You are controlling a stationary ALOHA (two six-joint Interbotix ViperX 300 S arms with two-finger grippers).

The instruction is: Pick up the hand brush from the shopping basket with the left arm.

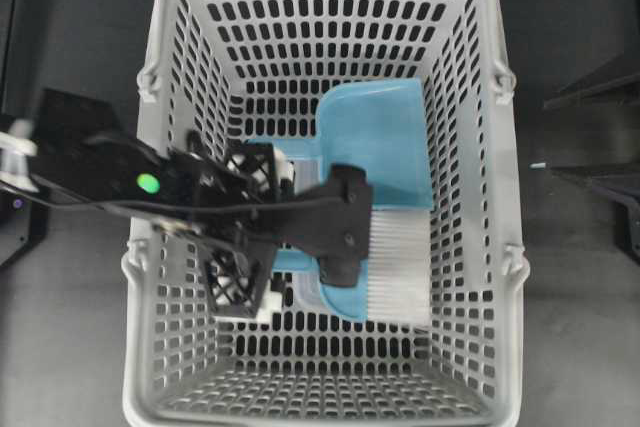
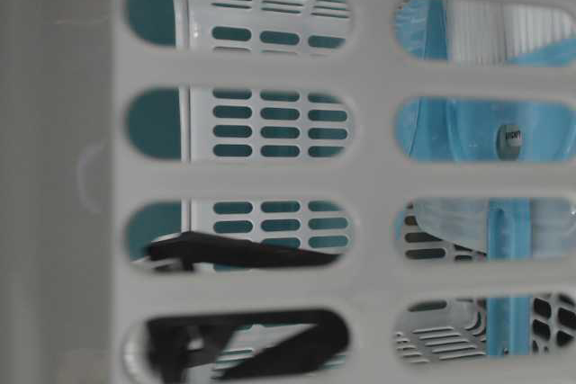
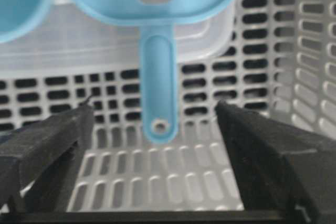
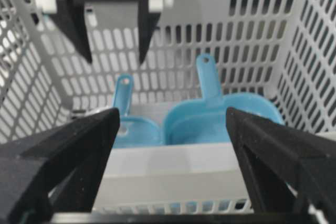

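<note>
The light-blue hand brush (image 1: 400,262) lies on the floor of the grey shopping basket (image 1: 165,247), with its white bristles toward the right wall. My left gripper (image 3: 154,107) is open and low. The end of the brush handle (image 3: 159,77), with its hole, lies between the fingertips untouched. In the overhead view the left gripper (image 1: 255,232) hangs over the handle. The right wrist view shows the left gripper (image 4: 114,59) above the brush (image 4: 134,132). My right gripper (image 4: 172,114) is open and empty outside the basket's right wall.
The matching light-blue dustpan (image 1: 380,137) lies beside the brush, also seen in the right wrist view (image 4: 220,119) and at the upper left of the left wrist view (image 3: 21,3). The basket walls (image 4: 252,40) close in on all sides. A black block (image 1: 340,227) hides the brush's middle.
</note>
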